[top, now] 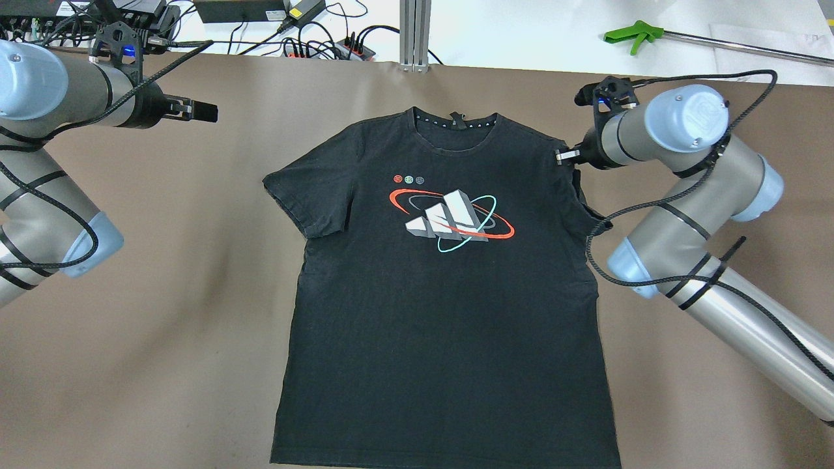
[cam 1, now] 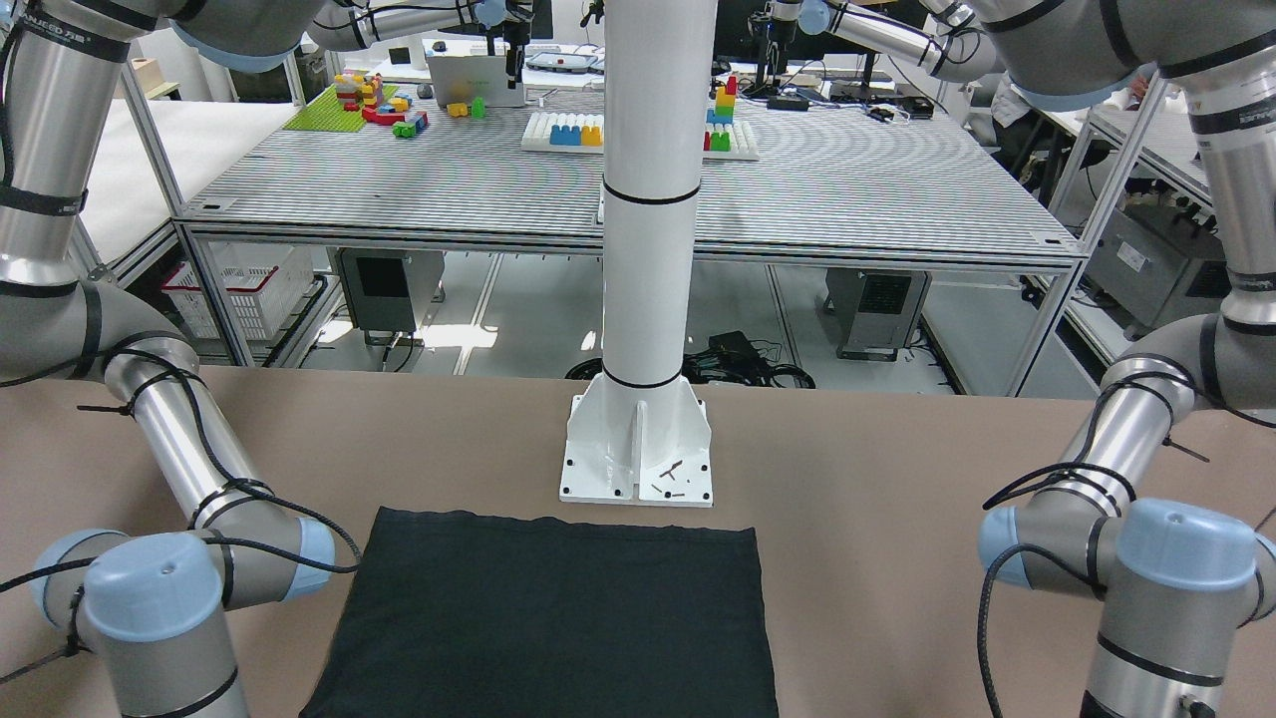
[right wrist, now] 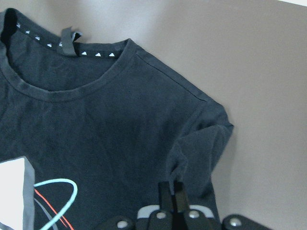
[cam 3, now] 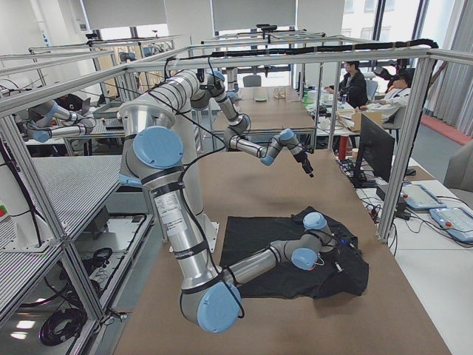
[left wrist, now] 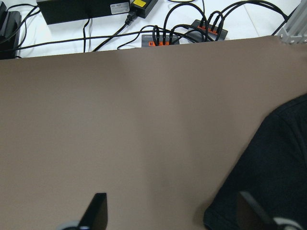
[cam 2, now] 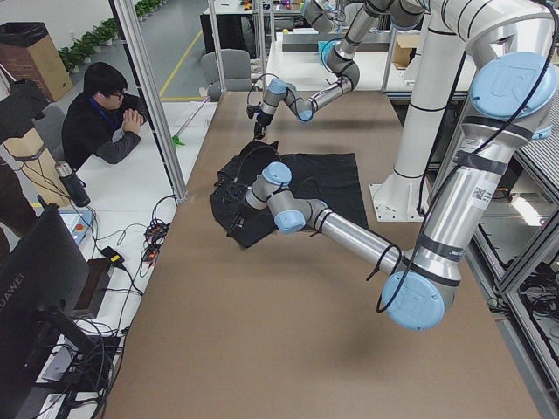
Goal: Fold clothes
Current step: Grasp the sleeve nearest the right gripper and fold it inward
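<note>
The left gripper (top: 212, 112) hovers, fingers spread wide, over the brown surface (top: 163, 273) beside the black T-shirt (top: 443, 312), which lies flat and print-up at centre. The right gripper (right wrist: 172, 191), fingers narrowed, pinches its bunched sleeve (right wrist: 204, 139).

Overhead looks down from behind the robot; front-facing faces it across the worktop (cam 1: 897, 479); side cameras look along it. Wrist cameras sit close behind the left gripper (left wrist: 172, 213) and right gripper (right wrist: 172, 196), sharing the shirt (right wrist: 96, 110) ahead.
</note>
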Robot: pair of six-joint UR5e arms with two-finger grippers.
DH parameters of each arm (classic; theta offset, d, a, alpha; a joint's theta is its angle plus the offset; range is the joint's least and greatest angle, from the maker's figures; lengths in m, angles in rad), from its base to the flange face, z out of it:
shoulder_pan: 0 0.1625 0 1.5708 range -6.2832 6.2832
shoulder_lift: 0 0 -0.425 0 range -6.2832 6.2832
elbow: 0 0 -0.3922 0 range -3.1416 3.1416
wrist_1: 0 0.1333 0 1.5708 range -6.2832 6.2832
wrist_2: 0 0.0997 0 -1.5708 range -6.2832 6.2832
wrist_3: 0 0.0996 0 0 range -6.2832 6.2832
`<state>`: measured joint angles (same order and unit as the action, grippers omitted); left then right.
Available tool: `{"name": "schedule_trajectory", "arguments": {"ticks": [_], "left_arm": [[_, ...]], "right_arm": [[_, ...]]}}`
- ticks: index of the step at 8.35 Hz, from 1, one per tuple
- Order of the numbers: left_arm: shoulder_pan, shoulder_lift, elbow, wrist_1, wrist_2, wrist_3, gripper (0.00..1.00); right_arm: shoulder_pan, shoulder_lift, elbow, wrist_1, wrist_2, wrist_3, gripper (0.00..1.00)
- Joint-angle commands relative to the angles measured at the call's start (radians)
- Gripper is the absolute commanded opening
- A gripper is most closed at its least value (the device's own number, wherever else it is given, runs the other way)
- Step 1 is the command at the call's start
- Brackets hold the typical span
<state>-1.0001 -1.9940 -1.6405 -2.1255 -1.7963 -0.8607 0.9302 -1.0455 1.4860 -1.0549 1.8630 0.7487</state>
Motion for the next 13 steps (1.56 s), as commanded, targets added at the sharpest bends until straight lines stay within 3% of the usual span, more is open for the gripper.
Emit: {"name": "schedule_trajectory", "arguments": {"ticks": [1, 2, 3, 4, 7, 9, 11, 12, 13], "left_arm": [[0.001, -0.003, 0.031, -0.007, 0.000, 0.006, 0.95], [0.001, -0.005, 0.031, -0.007, 0.002, 0.003, 0.95], [0.003, -0.008, 0.039, -0.008, 0.021, 0.002, 0.95], [0.005, -0.014, 0.051, -0.011, 0.035, 0.000, 0.95], [0.006, -0.020, 0.051, -0.011, 0.035, -0.001, 0.95], [0.006, -0.025, 0.041, -0.014, 0.025, -0.024, 0.95], [0.104, -0.029, 0.053, -0.150, 0.035, -0.145, 0.95], [0.141, -0.066, 0.086, -0.154, 0.054, -0.155, 0.95], [0.188, -0.092, 0.161, -0.174, 0.142, -0.153, 0.95]], "right_arm": [[-0.101, 0.227, -0.195, -0.014, -0.194, 0.139, 0.00], [-0.119, 0.281, -0.272, -0.011, -0.247, 0.146, 0.03], [-0.120, 0.279, -0.288, -0.008, -0.257, 0.144, 0.98], [-0.125, 0.263, -0.289, 0.042, -0.299, 0.144, 0.95], [-0.123, 0.245, -0.283, 0.062, -0.298, 0.136, 0.94], [-0.097, 0.231, -0.279, 0.062, -0.239, 0.129, 0.94], [-0.051, 0.194, -0.242, 0.062, -0.168, 0.097, 0.94], [-0.034, 0.193, -0.240, 0.064, -0.144, 0.095, 0.94], [-0.033, 0.185, -0.236, 0.065, -0.143, 0.095, 0.94]]}}
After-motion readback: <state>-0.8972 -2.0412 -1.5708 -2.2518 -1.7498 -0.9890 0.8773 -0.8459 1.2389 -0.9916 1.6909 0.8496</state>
